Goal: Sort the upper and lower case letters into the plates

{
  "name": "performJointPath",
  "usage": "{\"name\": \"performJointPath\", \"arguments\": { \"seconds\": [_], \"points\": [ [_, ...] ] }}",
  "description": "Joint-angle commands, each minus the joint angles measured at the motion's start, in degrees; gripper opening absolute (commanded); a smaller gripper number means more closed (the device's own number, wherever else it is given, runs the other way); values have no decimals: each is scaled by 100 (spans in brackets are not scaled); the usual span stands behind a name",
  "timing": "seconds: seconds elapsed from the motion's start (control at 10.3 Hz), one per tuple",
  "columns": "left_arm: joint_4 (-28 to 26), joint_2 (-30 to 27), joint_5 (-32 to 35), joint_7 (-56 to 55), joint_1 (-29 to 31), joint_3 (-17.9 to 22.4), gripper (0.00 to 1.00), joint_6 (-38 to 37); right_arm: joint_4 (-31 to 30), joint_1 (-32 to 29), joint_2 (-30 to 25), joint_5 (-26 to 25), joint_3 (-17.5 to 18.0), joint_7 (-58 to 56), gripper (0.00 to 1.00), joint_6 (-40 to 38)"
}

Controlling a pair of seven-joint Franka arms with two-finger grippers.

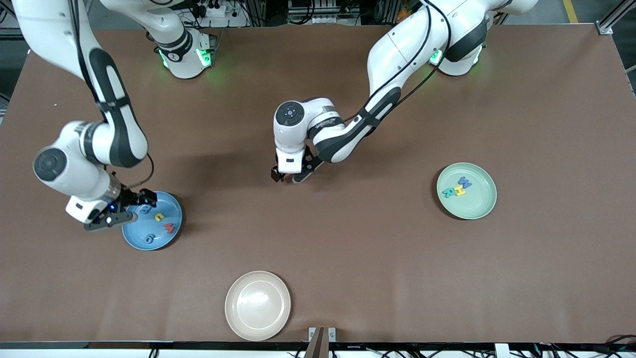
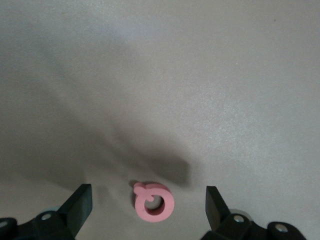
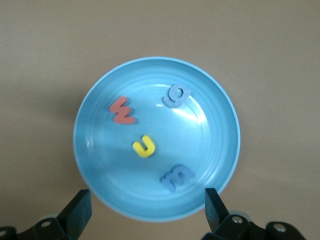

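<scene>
The blue plate (image 1: 136, 233) lies toward the right arm's end of the table and holds several letters, among them a yellow one (image 1: 159, 217) and a red one (image 1: 169, 228). The right wrist view shows the same plate (image 3: 100, 165) with a red w (image 3: 122, 110), a blue g (image 3: 176, 95), a yellow u (image 3: 144, 146) and another blue letter (image 3: 176, 176). My right gripper (image 1: 126, 210) (image 3: 147, 207) is open and empty over that plate's edge. The mint plate (image 1: 479, 211) holds three letters. My left gripper (image 1: 287, 178) (image 2: 147, 207) is open, low over mid-table, its fingers either side of a pink ring-shaped letter (image 2: 153, 201) lying flat.
A beige plate (image 1: 258, 305) lies empty near the front edge of the table, nearer the camera than the left gripper. The mint plate's letters are teal (image 1: 448, 192), yellow (image 1: 460, 189) and blue (image 1: 465, 181).
</scene>
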Motion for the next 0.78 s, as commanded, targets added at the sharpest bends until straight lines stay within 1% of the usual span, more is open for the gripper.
{"name": "performJointPath", "arguments": {
  "seconds": [0.0, 0.19, 0.39, 0.49, 0.58, 0.68],
  "points": [
    [347, 193, -154, -21, -179, 96, 100, -1, -538, -237, -721, -89, 19, -452, 100, -116],
    [391, 246, -154, -29, -188, 96, 100, -1, -242, -282, -915, -89, 11, -296, 100, -607],
    [391, 290, -154, -20, -223, 149, 100, -10, 207, -273, -976, -89, 19, 317, 100, -1266],
    [391, 290, -154, -12, -258, 184, 100, -10, 374, -265, -1055, -89, 19, 416, 100, -1478],
    [391, 298, -154, -3, -249, 184, 96, -10, 550, -265, -1143, -98, 11, 556, 100, -1732],
    [391, 299, -163, 6, -249, 184, 89, -18, 752, -273, -1179, -107, 11, 836, 100, -2022]
  ]
}}
